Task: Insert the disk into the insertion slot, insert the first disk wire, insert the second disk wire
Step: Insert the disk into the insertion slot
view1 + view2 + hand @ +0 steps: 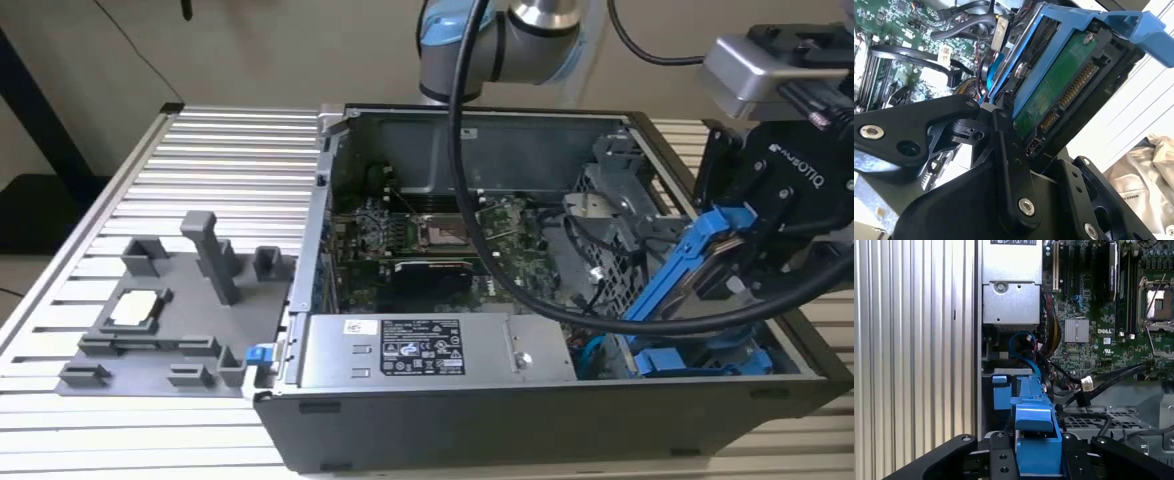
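Note:
My gripper (745, 250) is shut on the disk (694, 275), a drive in a bright blue carrier frame. It hangs tilted over the front right corner of the open computer case. In the second wrist view the disk's green circuit board and connector (1064, 85) face the camera between black fingers (1009, 165). In the first wrist view the blue carrier (1036, 440) points down toward the dark drive cage (1006, 371). The carrier largely hides the insertion slot. A black wire with a white plug (1087, 384) and a blue wire (1024, 340) lie loose beside the cage.
Another blue-tabbed carrier (707, 362) sits low in the cage. A perforated grey cage (627, 200), the motherboard (441, 235) and a labelled power supply (414, 350) occupy the case. The arm's thick black cable (534, 290) drapes across it. A grey fixture (174, 310) stands at the exterior view's left.

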Controlling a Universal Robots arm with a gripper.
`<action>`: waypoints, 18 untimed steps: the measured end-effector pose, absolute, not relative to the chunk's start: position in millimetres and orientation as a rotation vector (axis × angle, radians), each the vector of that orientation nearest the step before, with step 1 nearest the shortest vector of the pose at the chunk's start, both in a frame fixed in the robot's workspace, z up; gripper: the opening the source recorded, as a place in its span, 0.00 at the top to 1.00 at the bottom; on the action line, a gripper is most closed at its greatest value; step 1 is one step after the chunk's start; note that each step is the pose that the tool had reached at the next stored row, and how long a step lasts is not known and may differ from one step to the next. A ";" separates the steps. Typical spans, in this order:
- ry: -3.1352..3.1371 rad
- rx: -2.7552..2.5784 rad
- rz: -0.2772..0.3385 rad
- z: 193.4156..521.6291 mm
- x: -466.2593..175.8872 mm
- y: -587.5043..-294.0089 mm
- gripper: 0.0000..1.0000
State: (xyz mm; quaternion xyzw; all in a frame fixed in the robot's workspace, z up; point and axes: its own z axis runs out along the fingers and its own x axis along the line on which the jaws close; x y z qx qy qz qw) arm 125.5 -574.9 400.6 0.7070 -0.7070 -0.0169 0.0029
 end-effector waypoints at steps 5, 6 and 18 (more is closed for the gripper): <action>-2.216 2.218 -0.053 391.6 125.6 -574.9 0.67; -2.216 2.218 -0.053 389.8 125.6 -575.0 0.67; -2.214 2.220 -0.053 372.2 125.6 -574.9 0.67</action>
